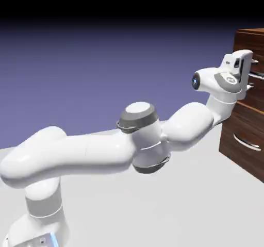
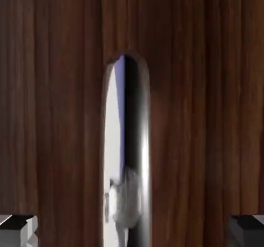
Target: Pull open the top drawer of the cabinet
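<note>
The cabinet (image 1: 246, 38) stands at the exterior view's right edge, dark brown wood with two stacked drawers. My gripper (image 1: 253, 73) is right up at the top drawer (image 1: 256, 99), open, one finger above and one below its silver handle (image 1: 259, 75). In the hand view the drawer's wood (image 2: 56, 112) fills the frame. Its handle (image 2: 127, 137) runs down the middle as a shiny curved bar. The gripper (image 2: 132, 233) stands wide open, fingertips (image 2: 18, 231) at the two bottom corners, the bar in line between them and untouched.
The lower drawer (image 1: 238, 130), with its own silver handle (image 1: 246, 142), sits just under my hand. My white arm stretches from the lower left across the grey table (image 1: 170, 210) to the cabinet.
</note>
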Controlling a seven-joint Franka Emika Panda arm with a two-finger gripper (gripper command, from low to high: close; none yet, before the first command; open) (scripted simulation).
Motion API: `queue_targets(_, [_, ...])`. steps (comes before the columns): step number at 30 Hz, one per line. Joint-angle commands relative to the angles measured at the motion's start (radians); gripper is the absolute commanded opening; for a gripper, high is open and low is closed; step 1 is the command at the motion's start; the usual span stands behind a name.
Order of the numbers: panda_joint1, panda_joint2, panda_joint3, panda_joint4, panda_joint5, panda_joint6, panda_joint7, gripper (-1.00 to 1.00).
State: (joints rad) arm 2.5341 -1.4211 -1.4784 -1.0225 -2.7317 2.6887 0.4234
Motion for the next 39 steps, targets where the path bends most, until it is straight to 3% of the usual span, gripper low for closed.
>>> queue_targets(1, [0.022,-0.004,0.000,0.036,0.005,0.014,-0.013,0.00])
queue_targets(2, [0.039,-0.007,-0.001,0.066,0.009,0.025,-0.024,0.00])
queue_targets(3, [0.039,-0.007,-0.001,0.066,0.009,0.025,-0.024,-1.00])
queue_targets(39, [-0.749,0.025,0.175,-1.202,-0.029,-0.458,0.234,-1.00])
